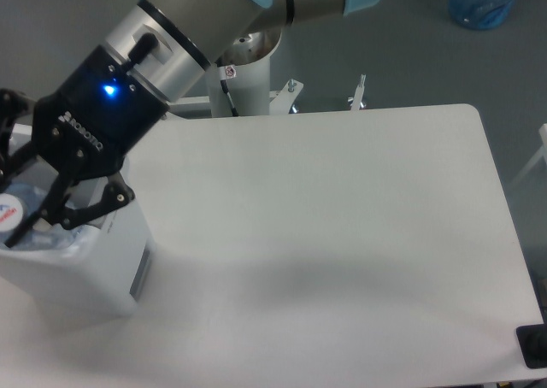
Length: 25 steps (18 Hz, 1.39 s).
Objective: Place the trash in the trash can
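A white worktop (342, 234) carries the white trash can (102, 268) at its left edge. Above the bin's opening, the arm's end effector (21, 208) grips the crinkled plastic bottle (13, 213), its red-and-blue label showing.

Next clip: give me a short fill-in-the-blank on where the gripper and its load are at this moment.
1. The gripper is shut on a plastic ____ with a red-and-blue label.
2. It hangs over the opening of the white ____ at the table's left end.
3. The light on the arm's wrist glows ____.

Missing words: bottle; trash can; blue
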### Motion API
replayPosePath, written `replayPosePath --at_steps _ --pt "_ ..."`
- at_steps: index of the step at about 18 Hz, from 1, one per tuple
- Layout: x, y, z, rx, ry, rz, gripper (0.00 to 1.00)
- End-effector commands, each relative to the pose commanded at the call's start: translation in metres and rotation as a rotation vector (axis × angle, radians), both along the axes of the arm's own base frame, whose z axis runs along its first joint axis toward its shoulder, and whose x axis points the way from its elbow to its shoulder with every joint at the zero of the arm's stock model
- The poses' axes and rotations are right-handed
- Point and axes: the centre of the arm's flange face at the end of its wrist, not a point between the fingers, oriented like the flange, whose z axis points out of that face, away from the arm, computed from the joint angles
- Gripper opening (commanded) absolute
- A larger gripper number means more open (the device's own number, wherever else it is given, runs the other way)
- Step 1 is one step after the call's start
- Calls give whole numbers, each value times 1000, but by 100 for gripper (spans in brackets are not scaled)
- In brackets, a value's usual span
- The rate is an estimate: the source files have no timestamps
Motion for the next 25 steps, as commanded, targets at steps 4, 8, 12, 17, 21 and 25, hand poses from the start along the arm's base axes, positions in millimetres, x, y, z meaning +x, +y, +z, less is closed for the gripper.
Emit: replayPosePath --at_steps 4,8,12,17,21,25 --pt "22 1 -25 -26 -3 -43 4" --pt "35 -5 -53 -29 51 -89 35" --pt "39 -9 -65 -19 93 -119 99" --pt "26 -16 -76 -36 81 -95 100" --pt "-34 -36 -76 -43 82 5 100" --pt "-108 -65 -95 -96 120 143 100"
